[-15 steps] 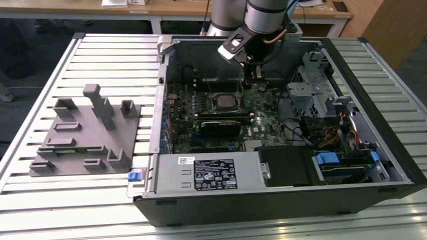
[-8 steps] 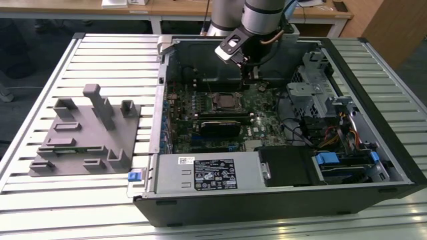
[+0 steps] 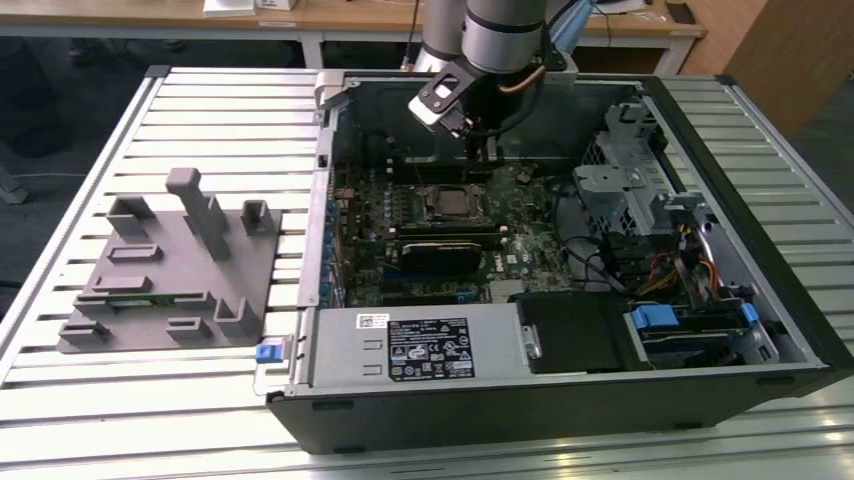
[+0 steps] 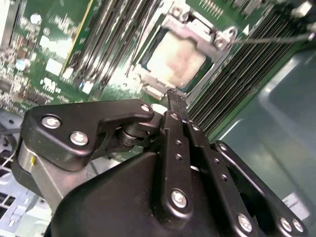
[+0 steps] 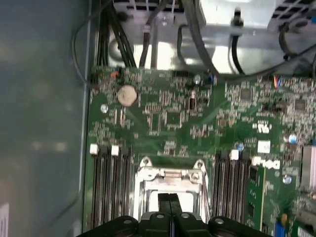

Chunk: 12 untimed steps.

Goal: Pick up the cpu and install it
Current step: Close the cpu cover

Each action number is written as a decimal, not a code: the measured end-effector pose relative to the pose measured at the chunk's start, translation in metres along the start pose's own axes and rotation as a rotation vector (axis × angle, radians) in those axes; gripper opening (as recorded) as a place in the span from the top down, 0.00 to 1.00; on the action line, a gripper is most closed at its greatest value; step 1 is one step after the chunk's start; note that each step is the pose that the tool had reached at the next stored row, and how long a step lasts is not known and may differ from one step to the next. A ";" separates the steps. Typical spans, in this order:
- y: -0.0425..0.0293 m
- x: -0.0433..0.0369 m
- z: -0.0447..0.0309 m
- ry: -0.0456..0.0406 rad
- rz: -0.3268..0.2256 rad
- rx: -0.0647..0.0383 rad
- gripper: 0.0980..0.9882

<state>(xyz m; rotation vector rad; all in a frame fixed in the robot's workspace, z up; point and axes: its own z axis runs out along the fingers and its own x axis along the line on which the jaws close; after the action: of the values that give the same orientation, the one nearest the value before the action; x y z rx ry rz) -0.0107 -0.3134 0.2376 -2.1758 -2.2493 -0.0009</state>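
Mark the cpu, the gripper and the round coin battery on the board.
cpu (image 4: 177,57), second wrist view: the middle of its pale metal top.
gripper (image 5: 169,197), first wrist view: the seam where its black fingertips meet.
coin battery (image 5: 126,95), first wrist view: the centre of its round silver face.

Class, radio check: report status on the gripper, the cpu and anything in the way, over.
Gripper shut, holding nothing, poised close over the socket frame. Cpu seated inside that frame. Nothing seen between fingertips and cpu.
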 end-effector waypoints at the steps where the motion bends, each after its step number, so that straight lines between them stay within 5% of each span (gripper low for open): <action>1: -0.0031 0.0001 0.0006 0.0000 0.000 0.000 0.99; 5: -0.0124 -0.0054 0.0024 -0.0001 0.000 0.000 0.99; 12: -0.0173 -0.0097 0.0039 0.0000 -0.002 -0.001 0.99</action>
<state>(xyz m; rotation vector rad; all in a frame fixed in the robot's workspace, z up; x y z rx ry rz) -0.0277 -0.3236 0.2337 -2.1743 -2.2516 -0.0017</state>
